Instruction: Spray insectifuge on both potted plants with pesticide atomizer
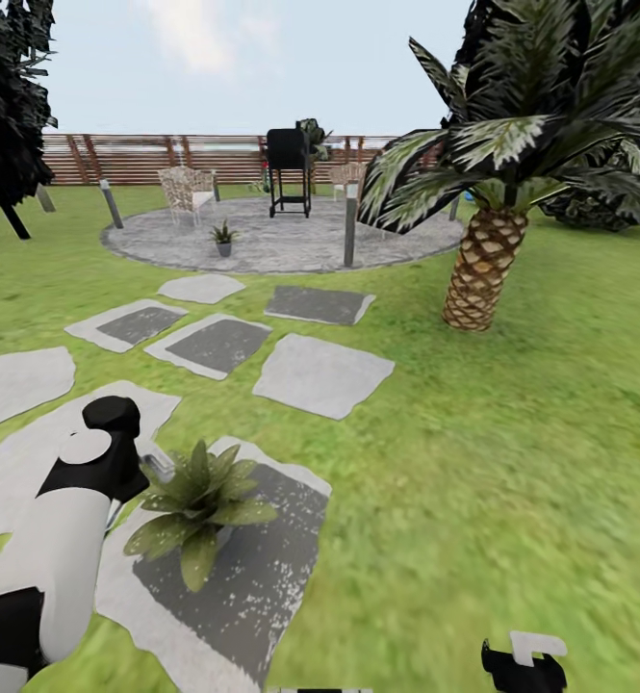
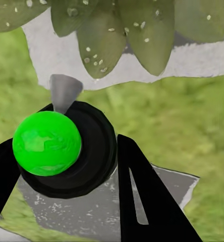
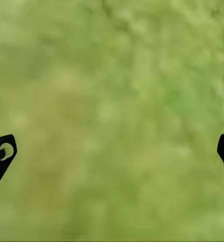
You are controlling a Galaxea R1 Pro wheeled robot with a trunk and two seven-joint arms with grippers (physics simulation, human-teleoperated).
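Left arm: the left end effector (image 2: 66,166) is clamped on the pesticide atomizer (image 2: 66,148), its two black fingers (image 2: 142,196) bearing on either side of the round black body. A bright green ball sits on the sprayer, and the grey nozzle (image 2: 65,92) points at the broad leaves of the near potted plant (image 1: 199,505). Judged from this aim, the grip keeps the nozzle trained on the foliage just beside it for spraying. White flecks dot the leaves in the left wrist view; whether they are spray cannot be told. The plant stands on a grey stepping stone (image 1: 262,577) set in the lawn (image 1: 512,433).

Centre: the far potted plant (image 1: 223,236) stands on the round patio (image 1: 281,245), well apart from the arm. Count: two potted plants, one atomizer, about eight stepping stones, one palm (image 1: 488,250), one black grill (image 1: 289,171).

Right arm: the right end effector (image 1: 524,666) hangs low over the grass, fingers (image 3: 1,154) spread wide apart and holding nothing, presumably idle.
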